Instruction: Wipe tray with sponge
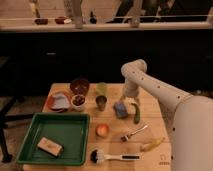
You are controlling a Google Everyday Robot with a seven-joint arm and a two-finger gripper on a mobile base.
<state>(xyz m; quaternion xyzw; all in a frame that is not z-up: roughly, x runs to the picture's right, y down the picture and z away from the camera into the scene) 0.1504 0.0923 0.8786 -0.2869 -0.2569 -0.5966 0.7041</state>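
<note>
The green tray [31, 134] lies at the table's front left, with a tan block with a white top [50, 146] inside it. Mid-table, to the right of the tray, the blue-grey sponge [120, 109] lies flat. My white arm bends in from the right and points down. Its gripper [125, 98] hangs open just above the sponge's far edge, holding nothing.
A black-bristled brush [107, 156], a fork [134, 132], a banana [151, 145] and an orange fruit [102, 130] lie near the front. A green vegetable [136, 112] sits right of the sponge. Cups [101, 102], bowls [79, 86] and an orange-rimmed plate [59, 100] stand behind the tray.
</note>
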